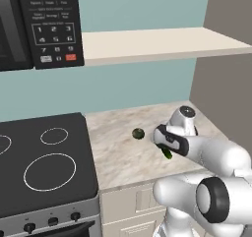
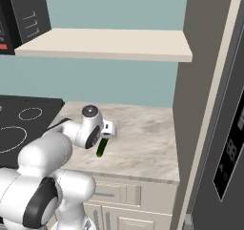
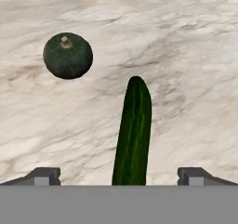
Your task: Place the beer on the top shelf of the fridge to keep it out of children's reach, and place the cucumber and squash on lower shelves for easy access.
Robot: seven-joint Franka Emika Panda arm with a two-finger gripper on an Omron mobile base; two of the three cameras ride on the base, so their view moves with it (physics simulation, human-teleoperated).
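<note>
A long dark green cucumber point(image 3: 133, 135) lies on the marble counter point(image 3: 186, 56), and its near end runs between the two fingertips point(image 3: 44, 175) of my open gripper point(image 3: 119, 176); neither finger touches it. The hand hangs low over the cucumber point(image 2: 101, 147) with its fingers pointing down. The round olive squash point(image 3: 68, 56) rests on the counter beyond the cucumber's tip and off to one side. From the left base view the squash point(image 1: 138, 133) sits just left of my hand, and a bit of the cucumber point(image 1: 167, 154) peeks out. The grey fridge point(image 2: 224, 105) stands to the right. Its shelves are hidden. The beer is out of view.
A black stove point(image 1: 44, 162) adjoins the counter on the left, under a microwave point(image 1: 39, 24). A cream wall shelf point(image 1: 157, 42) hangs above the counter. Bare counter stretches between the cucumber and the fridge's side point(image 2: 157, 138).
</note>
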